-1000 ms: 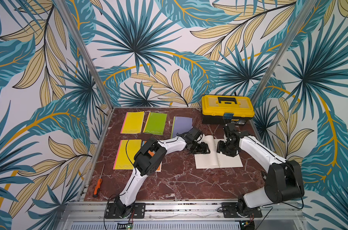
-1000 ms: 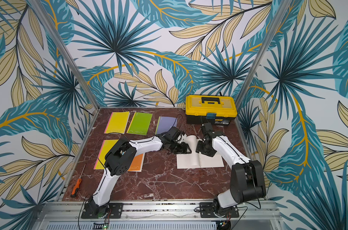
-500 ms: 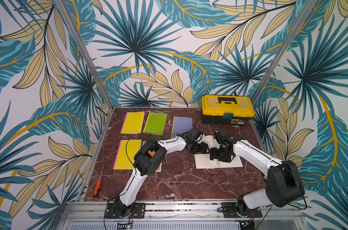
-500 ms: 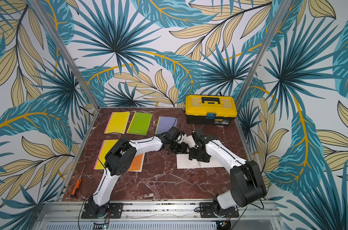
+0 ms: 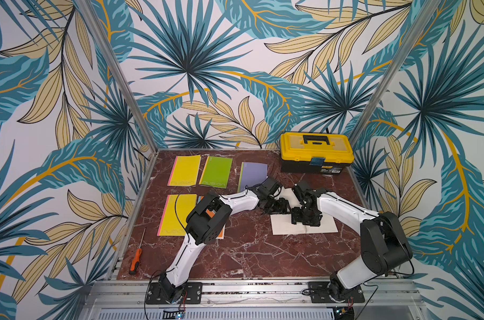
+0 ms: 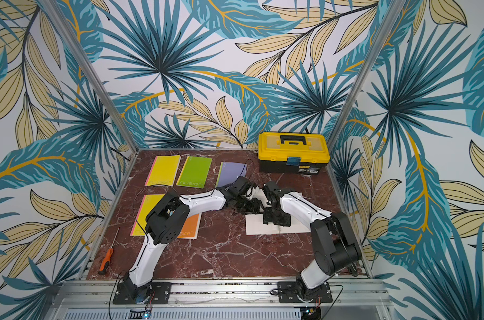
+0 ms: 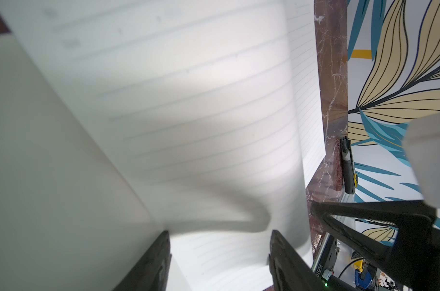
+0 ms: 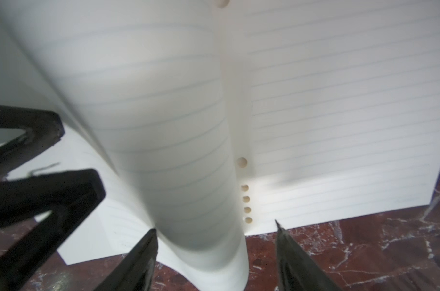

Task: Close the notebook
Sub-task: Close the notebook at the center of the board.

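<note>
Leftward across the open notebook (image 5: 329, 227) the right jaws had slid, and stood released and parted, with a curled page (image 8: 188, 151) rising between them. The left jaws, just beside, were parted too over lined paper. The notebook lay on the marble table (image 5: 249, 249), a yellow toolbox (image 5: 317, 155) behind it.

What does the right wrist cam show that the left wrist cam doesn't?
Right wrist only: the punched holes down the notebook middle.
Left wrist only: the wall, a black-yellow object at the table edge, and the rail below it.
Both: lined pages with one page lifted and curling, marble, and both claws open. The left claw and the right claw each straddle that page.
</note>
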You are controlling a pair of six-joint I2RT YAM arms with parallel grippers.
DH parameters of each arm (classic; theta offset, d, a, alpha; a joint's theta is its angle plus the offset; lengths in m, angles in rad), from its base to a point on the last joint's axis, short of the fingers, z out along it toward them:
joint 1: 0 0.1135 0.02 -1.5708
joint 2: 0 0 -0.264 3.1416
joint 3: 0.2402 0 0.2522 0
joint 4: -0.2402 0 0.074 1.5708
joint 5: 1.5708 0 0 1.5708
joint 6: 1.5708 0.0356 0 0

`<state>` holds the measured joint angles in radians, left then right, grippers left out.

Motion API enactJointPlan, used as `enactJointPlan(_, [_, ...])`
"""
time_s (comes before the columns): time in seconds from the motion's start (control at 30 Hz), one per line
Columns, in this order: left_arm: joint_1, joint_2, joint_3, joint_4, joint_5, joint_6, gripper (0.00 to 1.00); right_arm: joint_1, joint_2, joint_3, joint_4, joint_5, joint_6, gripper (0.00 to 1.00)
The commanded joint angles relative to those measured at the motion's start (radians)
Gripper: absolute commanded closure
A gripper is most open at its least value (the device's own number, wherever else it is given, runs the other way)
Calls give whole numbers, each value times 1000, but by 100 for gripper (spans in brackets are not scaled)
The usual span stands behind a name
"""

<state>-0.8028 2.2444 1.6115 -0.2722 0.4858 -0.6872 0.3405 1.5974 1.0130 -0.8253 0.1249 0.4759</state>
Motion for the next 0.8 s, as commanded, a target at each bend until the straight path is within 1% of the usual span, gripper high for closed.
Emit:
enactJointPlan(0.0, [3,28,-39,-64,-43,11,37,2,24,28,-34,64,28,28])
enactJointPlan(0.23, [10,24,-57,-62,-42,9,37,-15,30,53,-58,106,26,27])
enactJointPlan(0.43, [12,20,-65,-54,-36,9,38,-55,56,47,-42,97,2,28])
enactJointPlan(0.5, [14,21,-65,-51,-34,9,38,-58,61,46,-21,49,-17,30])
enactJointPlan(0.57, [14,21,-66,-51,-33,8,38,-58,44,31,28,-38,-47,31])
enactJointPlan(0.77, [16,24,-63,-47,-27,7,38,-57,16,24,66,-134,-84,28])
